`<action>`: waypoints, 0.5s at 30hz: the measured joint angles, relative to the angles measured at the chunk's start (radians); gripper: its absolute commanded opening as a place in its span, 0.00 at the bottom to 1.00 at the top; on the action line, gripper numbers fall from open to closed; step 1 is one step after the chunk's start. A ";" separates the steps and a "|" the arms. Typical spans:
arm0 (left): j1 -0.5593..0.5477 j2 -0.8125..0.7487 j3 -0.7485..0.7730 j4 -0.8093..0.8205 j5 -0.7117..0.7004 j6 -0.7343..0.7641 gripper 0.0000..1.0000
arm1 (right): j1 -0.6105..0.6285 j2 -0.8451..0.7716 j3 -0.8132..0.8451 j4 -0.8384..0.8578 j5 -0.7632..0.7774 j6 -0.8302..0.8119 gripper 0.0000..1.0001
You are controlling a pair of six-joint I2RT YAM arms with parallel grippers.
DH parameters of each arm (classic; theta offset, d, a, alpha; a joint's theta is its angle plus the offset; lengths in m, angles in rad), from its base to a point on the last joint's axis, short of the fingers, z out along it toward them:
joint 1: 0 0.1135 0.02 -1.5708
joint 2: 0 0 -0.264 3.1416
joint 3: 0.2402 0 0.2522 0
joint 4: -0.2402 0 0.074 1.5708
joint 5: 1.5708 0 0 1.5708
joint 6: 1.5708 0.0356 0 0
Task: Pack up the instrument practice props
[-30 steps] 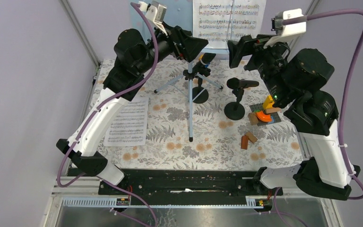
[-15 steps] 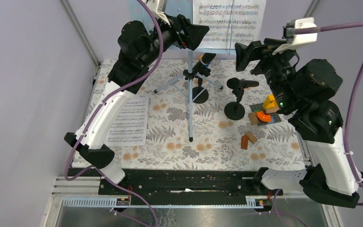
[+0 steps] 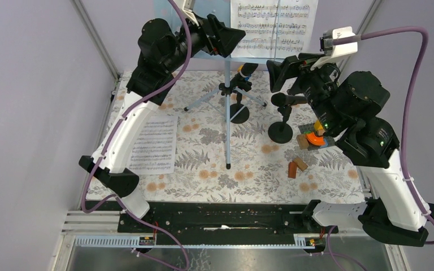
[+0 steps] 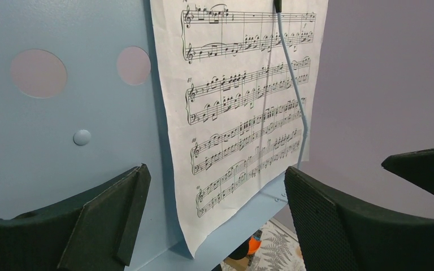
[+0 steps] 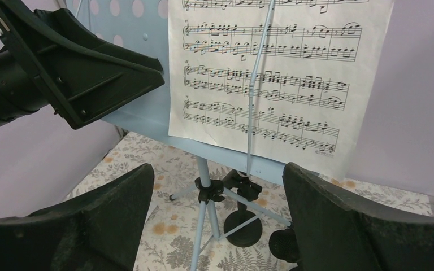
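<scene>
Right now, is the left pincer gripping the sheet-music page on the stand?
No, the left pincer is wide open; the sheet-music page is ungripped.

Floral-print table cover [image 3: 203,169], yellow and orange toy blocks [image 3: 315,136] at right, brown blocks [image 3: 296,166] nearby, lilac walls [image 3: 28,84]

Illumination bright, even, diffuse. Ahead of the left gripper [image 4: 215,175], the retaining wire [image 4: 295,84] casts one faint shadow on the sharp sheet-music page [image 4: 231,113].

Before the music desk [image 4: 85,101] the air is free, though a thin wire arm [image 4: 295,101] crosses its sheet [image 4: 231,113], and beneath it tripod legs [image 3: 227,130] and microphone holders [image 3: 281,132] stand close.
</scene>
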 measured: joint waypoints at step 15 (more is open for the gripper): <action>0.020 0.068 0.056 -0.013 0.208 -0.024 0.88 | 0.000 -0.046 -0.060 -0.002 -0.050 0.032 0.90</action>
